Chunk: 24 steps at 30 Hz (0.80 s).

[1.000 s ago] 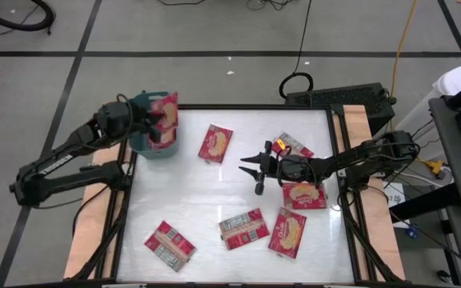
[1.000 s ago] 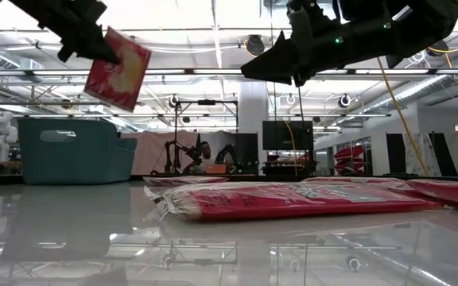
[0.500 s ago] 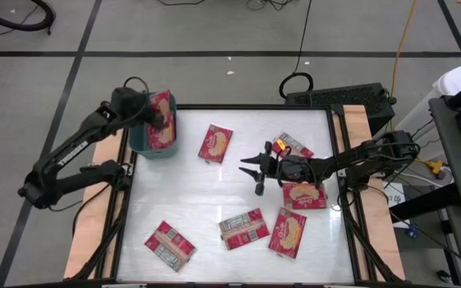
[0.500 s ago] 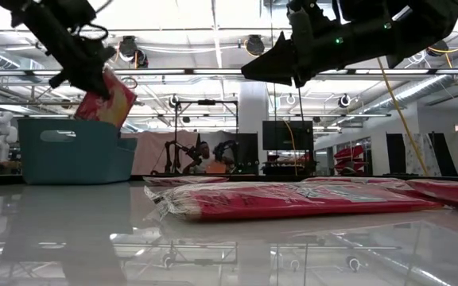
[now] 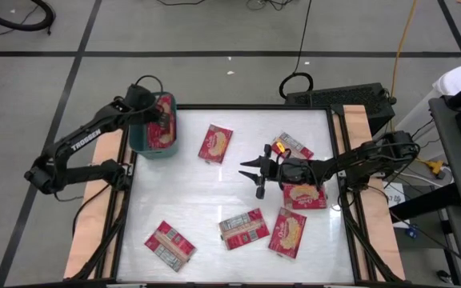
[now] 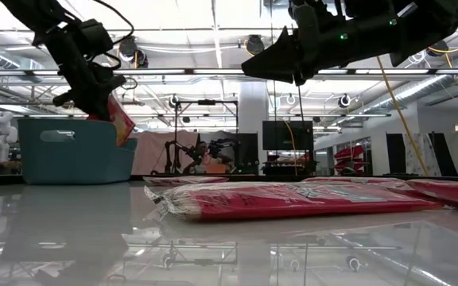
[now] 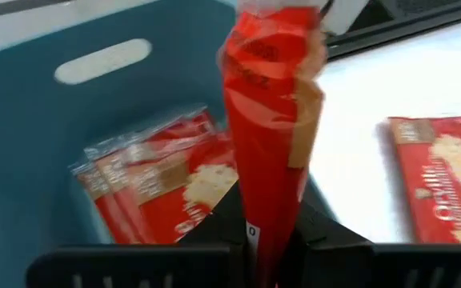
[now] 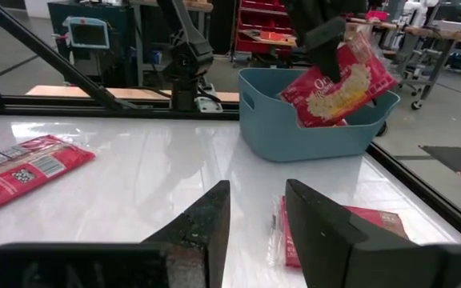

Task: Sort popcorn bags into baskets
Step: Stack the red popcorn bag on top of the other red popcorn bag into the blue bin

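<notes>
Left gripper (image 5: 160,120) holds popcorn bag (image 7: 272,136) over basket (image 7: 22,152).

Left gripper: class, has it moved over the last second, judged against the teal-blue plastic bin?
Yes. The left gripper, gripping a flat red popcorn packet, has come down toward the teal-blue plastic bin.

Upper right: left gripper (image 8: 326,36) holds a popcorn bag (image 8: 338,84) tilted, partly inside the teal basket (image 8: 310,132). Right gripper (image 8: 258,212) fingers parted, lower centre.
</notes>
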Available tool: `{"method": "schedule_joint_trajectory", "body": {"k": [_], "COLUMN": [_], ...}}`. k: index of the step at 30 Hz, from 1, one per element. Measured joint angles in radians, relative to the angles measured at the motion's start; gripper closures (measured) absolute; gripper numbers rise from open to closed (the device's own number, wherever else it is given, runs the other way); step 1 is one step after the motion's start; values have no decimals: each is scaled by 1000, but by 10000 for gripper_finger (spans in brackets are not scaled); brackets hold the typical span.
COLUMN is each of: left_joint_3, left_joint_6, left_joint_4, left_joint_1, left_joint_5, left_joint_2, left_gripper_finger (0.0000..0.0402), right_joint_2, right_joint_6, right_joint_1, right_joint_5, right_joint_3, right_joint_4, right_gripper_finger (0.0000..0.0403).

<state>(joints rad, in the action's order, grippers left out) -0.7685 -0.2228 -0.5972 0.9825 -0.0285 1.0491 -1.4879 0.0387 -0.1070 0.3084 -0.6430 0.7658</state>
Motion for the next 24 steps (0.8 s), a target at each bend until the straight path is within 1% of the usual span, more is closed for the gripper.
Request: {"method": "schedule_joint_trajectory", "body": {"k": [3, 5, 8, 12, 17, 20, 24], "left_joint_3": [0, 0, 0, 0, -5, -11, -11], "left_joint_6": [-17, -18, -18, -19, -14, -8, 8], "left_joint_4": [-3, -5, -8, -7, -3, 0, 3], "left_joint_1": [0, 0, 0, 0, 0, -17, -97], "left_joint_5": [-23, -25, -44, -120, -130, -130, -103], "left_joint_2": [14, 20, 23, 23, 9, -27, -104], "left_gripper_finger": [369, 358, 324, 268, 218, 206, 212], "right_joint_2": [0, 0, 0, 0, 0, 0, 0], "right_joint_6": [0, -3, -22, -27, -65, -103, -169], "right_joint_1": [0, 0, 0, 0, 0, 0, -6], "right_joint_5": [0, 0, 0, 0, 0, -1, 1], "right_joint_3": [0, 0, 0, 0, 0, 0, 0], "right_joint_4": [0, 0, 0, -9, -55, -92, -166], "right_gripper_finger": [289, 289, 289, 289, 289, 289, 289]}}
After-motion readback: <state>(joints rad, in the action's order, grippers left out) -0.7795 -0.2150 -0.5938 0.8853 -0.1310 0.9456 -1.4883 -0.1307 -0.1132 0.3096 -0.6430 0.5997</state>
